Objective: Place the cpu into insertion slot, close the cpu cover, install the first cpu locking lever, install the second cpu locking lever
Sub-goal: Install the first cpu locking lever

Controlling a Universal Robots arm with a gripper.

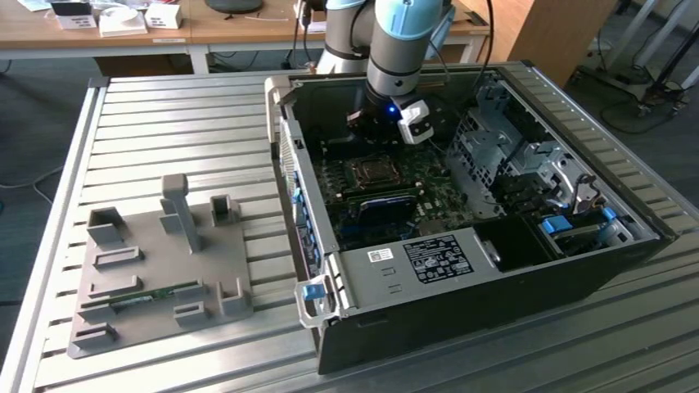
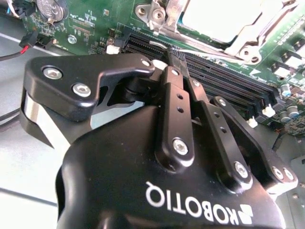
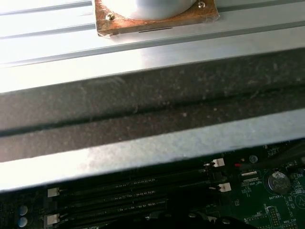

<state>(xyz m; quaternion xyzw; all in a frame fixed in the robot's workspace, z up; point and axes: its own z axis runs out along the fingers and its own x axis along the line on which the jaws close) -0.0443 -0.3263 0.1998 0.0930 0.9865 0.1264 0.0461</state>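
Black tool (image 2: 175, 57), shut, over memory slots (image 2: 224, 81) beside cpu (image 2: 217, 16).

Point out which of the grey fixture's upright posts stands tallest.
The post near the middle of the grey fixture, at the exterior view's left; the other uprights around it are short stubs.

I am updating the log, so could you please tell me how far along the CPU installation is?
Done, it seems: the cpu is already placed, its silvery top showing through the window of the cpu cover, which appears to lie down over it. In hand: the gripper, shut and holding nothing, sits at the cover's edge beside the memory slots. Left: I cannot tell whether the cover is locked down.
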